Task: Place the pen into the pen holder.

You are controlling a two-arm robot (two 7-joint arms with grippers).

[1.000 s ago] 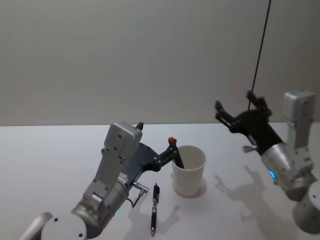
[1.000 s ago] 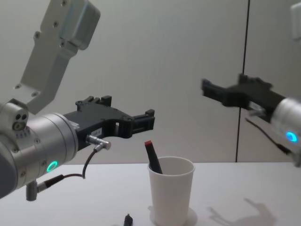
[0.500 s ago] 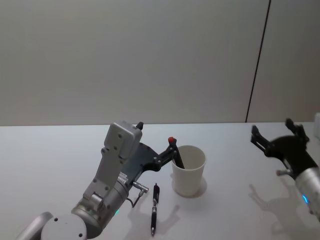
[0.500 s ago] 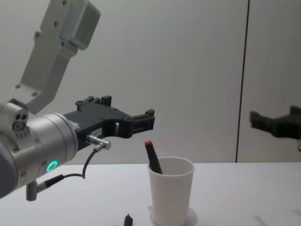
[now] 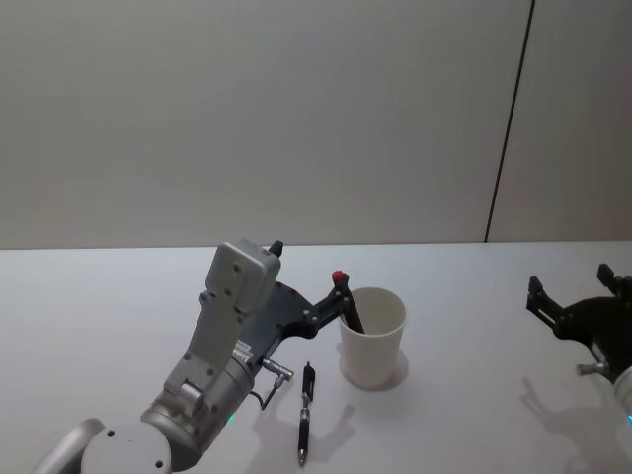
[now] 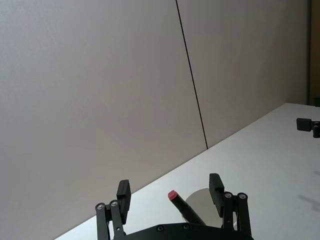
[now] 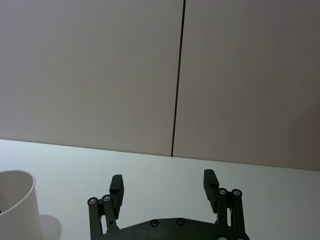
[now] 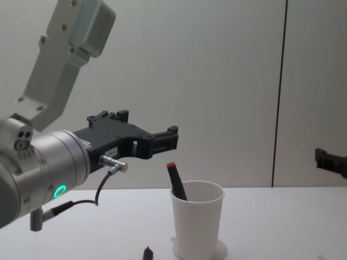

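Observation:
The pen holder [image 5: 373,337], a white paper cup, stands mid-table, with a dark pen with a red end [image 5: 346,298] leaning inside it. A second black pen [image 5: 306,413] lies flat on the table just left of the cup. My left gripper [image 5: 334,299] hovers open beside the cup's left rim, holding nothing; in the left wrist view its fingers [image 6: 216,187] straddle the red-ended pen [image 6: 181,204] without touching it. My right gripper [image 5: 570,288] hangs open and empty at the far right, well clear of the cup [image 7: 17,206].
The white table [image 5: 474,415] has free room between the cup and the right gripper. A plain wall with a dark vertical seam [image 5: 509,123] runs behind the table.
My right gripper has dropped from high up and drawn back to the right edge. The left arm, the cup and both pens have not moved.

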